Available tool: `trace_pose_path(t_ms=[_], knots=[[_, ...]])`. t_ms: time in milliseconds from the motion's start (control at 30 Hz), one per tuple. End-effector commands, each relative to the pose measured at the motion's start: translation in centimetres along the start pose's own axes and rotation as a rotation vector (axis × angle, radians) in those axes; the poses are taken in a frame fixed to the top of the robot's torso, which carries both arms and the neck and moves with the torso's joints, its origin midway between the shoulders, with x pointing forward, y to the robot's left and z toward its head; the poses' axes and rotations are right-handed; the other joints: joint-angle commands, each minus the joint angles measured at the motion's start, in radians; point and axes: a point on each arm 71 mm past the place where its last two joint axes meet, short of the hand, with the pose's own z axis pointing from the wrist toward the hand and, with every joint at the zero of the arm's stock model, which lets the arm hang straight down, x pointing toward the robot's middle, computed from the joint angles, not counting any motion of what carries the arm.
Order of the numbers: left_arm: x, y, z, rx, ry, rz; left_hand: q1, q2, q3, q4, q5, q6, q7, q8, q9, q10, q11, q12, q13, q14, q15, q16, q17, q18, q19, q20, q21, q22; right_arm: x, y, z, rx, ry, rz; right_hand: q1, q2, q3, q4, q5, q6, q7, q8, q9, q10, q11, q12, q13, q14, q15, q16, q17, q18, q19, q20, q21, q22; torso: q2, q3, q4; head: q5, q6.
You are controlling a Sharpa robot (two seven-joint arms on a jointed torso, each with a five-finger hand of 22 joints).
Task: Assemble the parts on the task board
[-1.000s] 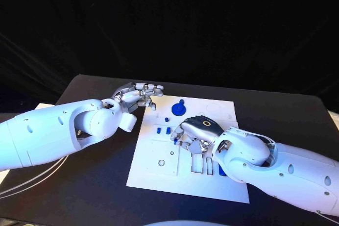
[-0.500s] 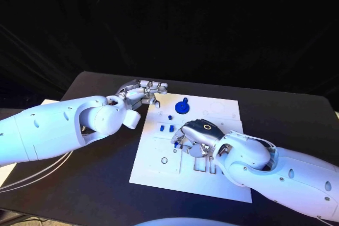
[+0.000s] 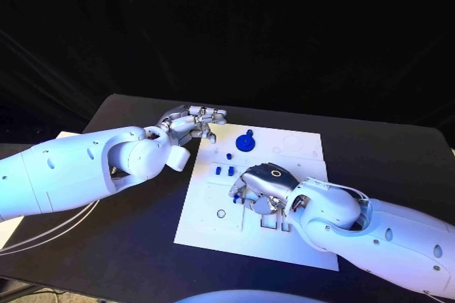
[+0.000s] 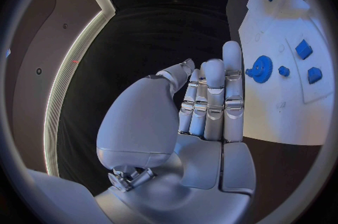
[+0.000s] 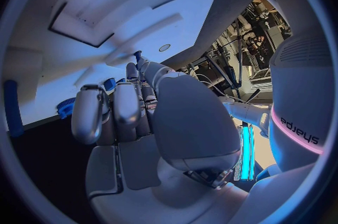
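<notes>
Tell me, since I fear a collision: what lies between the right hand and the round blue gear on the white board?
In the head view, small blue blocks stand on the white board between the right hand and the round blue gear.

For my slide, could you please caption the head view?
Two silver hands, left and right, work over the white task board.

Flat black matte table (image 3: pixel 123 204) w/ straight far edge, set vs. black draped cloth backdrop (image 3: pixel 285 46); thin pale cables (image 3: pixel 43 234) loop over table's near-left corner, beside small white flat object (image 3: pixel 64 136) at left edge.
</notes>
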Motion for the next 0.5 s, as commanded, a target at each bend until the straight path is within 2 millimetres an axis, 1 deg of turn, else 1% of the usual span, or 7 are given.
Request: trace_pose_path(t_ms=[33, 200, 500], knots=[[0.28, -0.13, 0.04, 0.016, 0.026, -0.006, -0.006, 0.002, -0.007, 0.001, -0.003, -0.009, -0.001, 0.004, -0.001, -0.007, 0.003, 0.005, 0.001, -0.007, -0.001, 0.001, -0.001, 0.017, -0.003, 0.005, -0.006, -0.001, 0.23, 0.10, 0.04, -0.008, 0.025, -0.021, -0.008, 0.000, 0.004, 0.000, -0.004, -0.003, 0.007, 0.002, 0.001, 0.004, 0.000, 0.003, 0.000, 0.027, 0.005, 0.006, 0.001, 0.002, 0.002, 0.005, 0.005, 0.001, 0.000, -0.0008, 0.0010, -0.001, -0.002], [0.27, -0.12, 0.03, 0.015, 0.026, -0.006, -0.006, 0.002, -0.007, 0.001, -0.003, -0.009, -0.001, 0.004, -0.001, -0.007, 0.003, 0.005, 0.001, -0.007, -0.001, 0.001, -0.001, 0.017, -0.003, 0.005, -0.006, -0.001, 0.33, 0.01, 0.02, -0.004, 0.033, -0.023, -0.009, 0.001, 0.004, 0.000, -0.004, -0.002, 0.007, 0.002, 0.001, 0.004, 0.000, 0.004, 0.000, 0.027, 0.005, 0.007, 0.001, 0.003, 0.002, 0.006, 0.005, 0.000, 0.000, -0.0006, 0.0010, -0.001, -0.004], [0.26, -0.11, 0.01, 0.013, 0.028, -0.007, -0.006, 0.002, -0.007, 0.001, -0.003, -0.009, -0.001, 0.004, -0.001, -0.007, 0.003, 0.005, 0.001, -0.007, -0.001, 0.001, -0.001, 0.017, -0.003, 0.005, -0.006, -0.001, 0.50, -0.10, 0.03, 0.007, 0.053, -0.033, -0.016, -0.001, 0.002, 0.000, -0.007, -0.004, 0.007, 0.002, 0.001, 0.002, 0.000, 0.003, -0.001, 0.027, 0.006, 0.005, -0.002, 0.003, 0.001, 0.006, 0.004, -0.001, 0.000, -0.0005, 0.0006, -0.001, -0.003]])
